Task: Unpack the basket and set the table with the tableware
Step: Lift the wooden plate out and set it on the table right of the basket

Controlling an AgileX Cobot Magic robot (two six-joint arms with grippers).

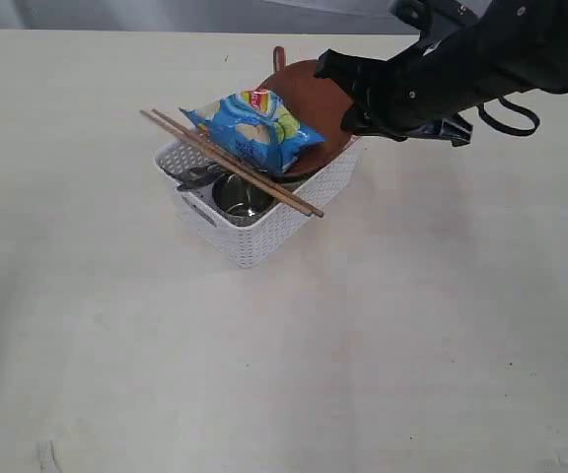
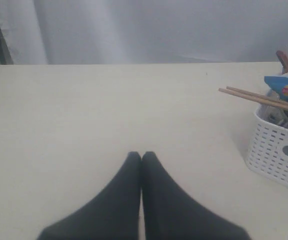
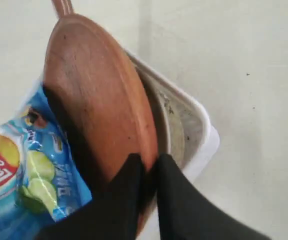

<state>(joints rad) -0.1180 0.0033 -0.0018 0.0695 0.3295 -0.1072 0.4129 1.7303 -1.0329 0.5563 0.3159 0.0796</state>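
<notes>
Pale cream table (image 1: 432, 325) fills the exterior view, and the left wrist view shows a grey wall behind it. The white basket (image 1: 264, 232) stands on the table in the upper middle of the exterior view. Two chopsticks (image 1: 235, 166) lie across its top rim, touching the blue snack packet (image 1: 254, 130) that rests on top of the contents. A steel cup (image 1: 243, 197) stands upright inside the nearer end, with steel cutlery (image 1: 197, 177) beside it. The brown plate (image 3: 94, 95) leans on edge at the other end, between the packet and a whitish bowl (image 3: 176, 132) that sits against the basket wall. A wooden spoon handle (image 1: 279, 57) projects past the plate. The right gripper (image 3: 149, 162) is narrowed onto the plate's rim, one finger on each face. The left gripper (image 2: 141, 156) is over bare table, well apart from the basket, jaws pressed together and holding nothing.
</notes>
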